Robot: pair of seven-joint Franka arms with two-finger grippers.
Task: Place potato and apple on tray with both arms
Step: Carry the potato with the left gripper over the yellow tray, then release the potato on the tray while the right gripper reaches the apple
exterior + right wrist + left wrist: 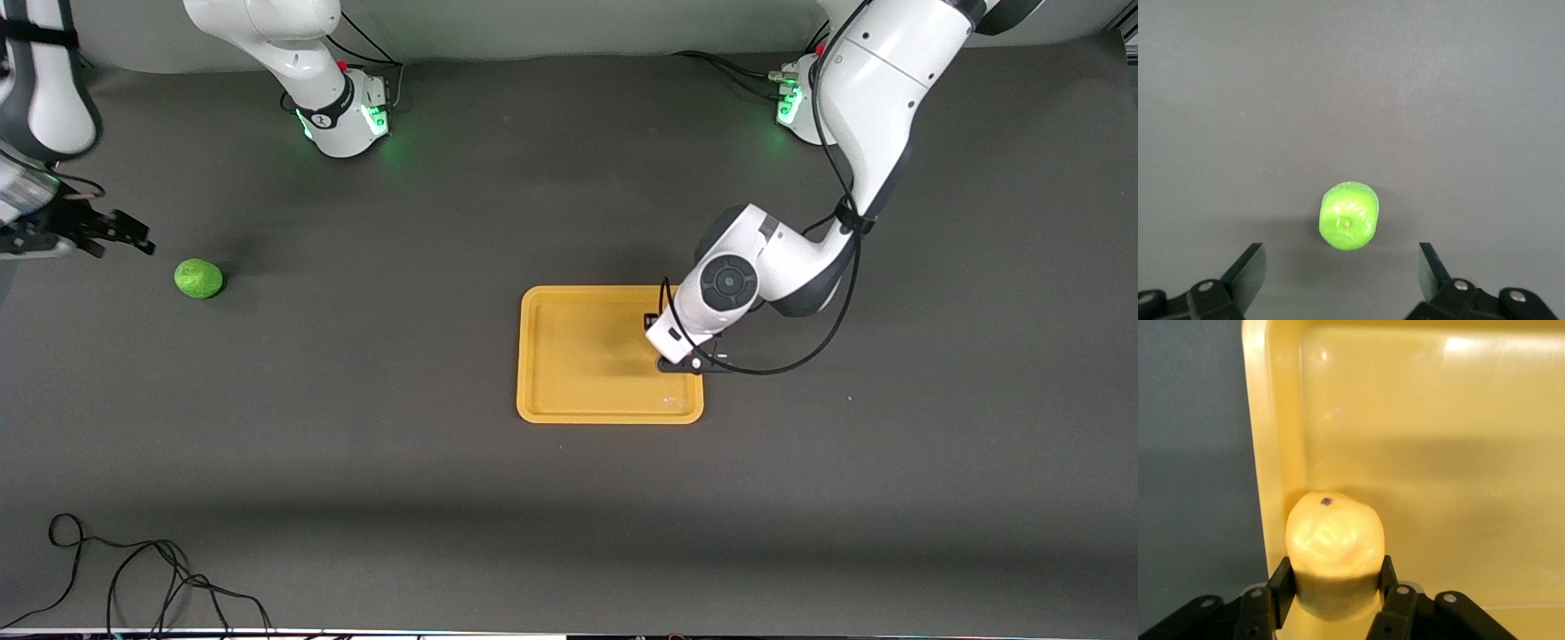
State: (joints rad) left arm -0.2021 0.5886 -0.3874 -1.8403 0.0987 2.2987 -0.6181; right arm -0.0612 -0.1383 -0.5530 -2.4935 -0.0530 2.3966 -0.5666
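Bench: dark grey, carrying the tray and the apple.
Tray: yellow-orange, low rim; the landmark for what follows. Its floor looks bare apart from the potato at the corner toward the left arm's end.
Left gripper: low over that corner of the tray, fingers closed on the potato's sides.
Right gripper: well apart from the tray, toward the right arm's end of the bench, over bare bench just beside the apple; fingers spread wide, holding nothing.
Potato: tan, held just inside the tray's rim; whether it already touches the floor is hard to tell from the wrist view.
Apple: bright green, on the bench, well apart from the tray, toward the right arm's end.
Step in hand: setting the potato down. Probably best to lower until it sits flat, open slowly so it does not roll, and lift straight up clear of the rim.
Right arm's part: centre the spread fingers on the apple before descending.
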